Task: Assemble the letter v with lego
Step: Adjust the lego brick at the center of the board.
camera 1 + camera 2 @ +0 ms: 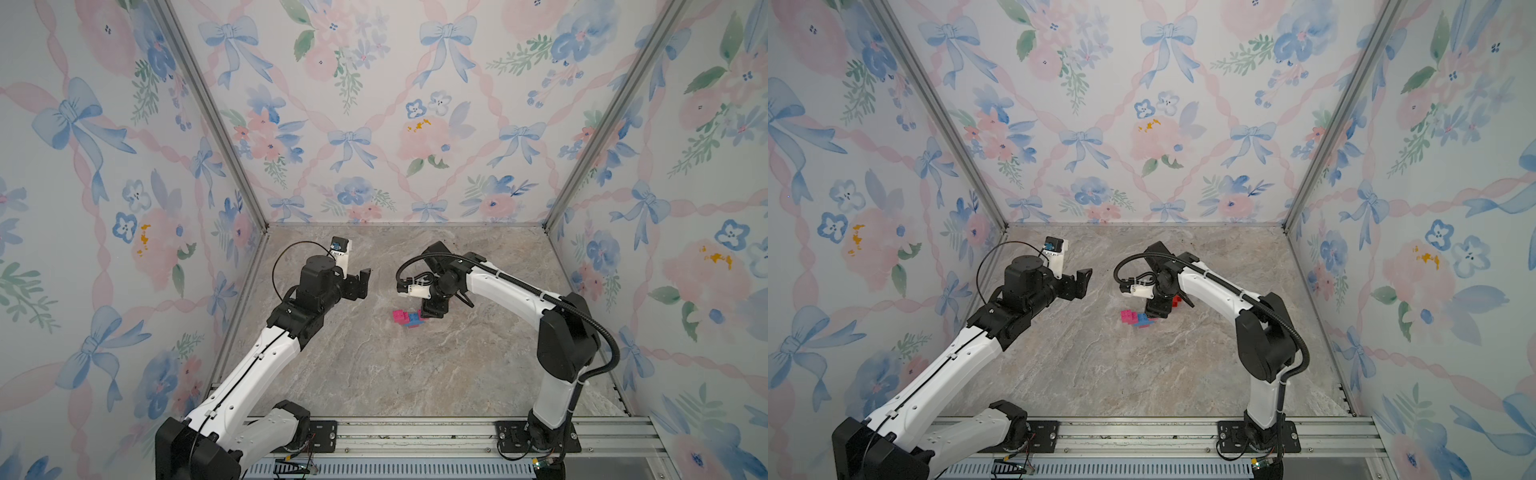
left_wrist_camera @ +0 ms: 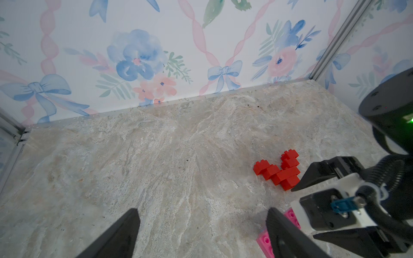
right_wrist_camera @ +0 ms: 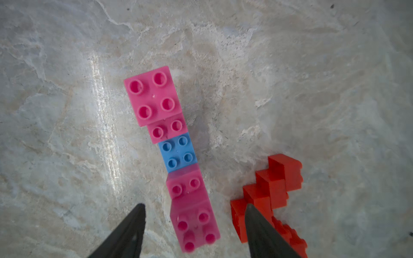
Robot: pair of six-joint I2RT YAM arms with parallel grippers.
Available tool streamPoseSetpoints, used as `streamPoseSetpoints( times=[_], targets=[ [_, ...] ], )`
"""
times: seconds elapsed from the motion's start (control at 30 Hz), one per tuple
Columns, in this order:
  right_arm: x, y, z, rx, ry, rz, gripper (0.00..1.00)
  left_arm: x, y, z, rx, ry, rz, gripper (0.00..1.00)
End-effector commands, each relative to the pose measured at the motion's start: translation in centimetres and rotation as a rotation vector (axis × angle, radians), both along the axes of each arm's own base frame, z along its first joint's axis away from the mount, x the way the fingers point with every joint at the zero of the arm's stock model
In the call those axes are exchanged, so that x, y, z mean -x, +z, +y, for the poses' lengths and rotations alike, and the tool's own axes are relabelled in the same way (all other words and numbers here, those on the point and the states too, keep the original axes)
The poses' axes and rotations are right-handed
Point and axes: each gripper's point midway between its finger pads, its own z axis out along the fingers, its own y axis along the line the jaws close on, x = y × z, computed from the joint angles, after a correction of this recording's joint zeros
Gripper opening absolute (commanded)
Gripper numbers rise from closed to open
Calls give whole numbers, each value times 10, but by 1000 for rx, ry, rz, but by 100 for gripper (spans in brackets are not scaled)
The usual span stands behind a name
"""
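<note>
- Right gripper (image 3: 194, 206) points down at the table. Its jaws are apart, one on either side of the near end of the pink-and-blue strip (image 3: 177, 154), with a gap on both sides, so I'm gripping nothing.
- The strip stands with its studs up: two pink bricks, a blue one, then two more pink, joined in a stepped V, lowest at the blue brick.
- One right finger (image 3: 261, 234) crosses in front of the red cluster (image 3: 272, 185), which lies just beside the strip. I can't tell whether it touches.
- Left gripper (image 2: 202, 210) is spread wide and empty, raised above the table off to the left of the bricks.
- Its wrist camera shows me the red cluster as a stepped V lying on the marble tabletop (image 1: 374, 374).
- In both top views the two brick groups sit mid-table, under the right arm's wrist.
</note>
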Motion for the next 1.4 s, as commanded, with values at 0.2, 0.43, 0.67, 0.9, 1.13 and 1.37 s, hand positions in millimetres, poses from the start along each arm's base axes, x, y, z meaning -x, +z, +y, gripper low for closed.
streamPoseSetpoints(
  times=[0.2, 0.43, 0.67, 0.9, 1.13, 1.37],
  targets=[
    [10, -25, 20, 40, 169, 70, 64, 7, 14, 20, 21, 64, -55, 91],
    [16, -46, 25, 59, 180, 125, 62, 5, 16, 33, 3, 125, -68, 91],
    [16, -51, 29, 54, 168, 140, 46, 4, 16, 36, -2, 134, -69, 91],
    [17, -53, 28, 58, 162, 148, 31, 3, 13, 35, -5, 125, -62, 91],
    [26, -49, 26, 61, 159, 208, 29, 1, 15, 34, -9, 118, -66, 91],
    [65, -32, 26, 23, 197, 455, 27, -3, 9, 26, 2, 89, -38, 91]
  ],
)
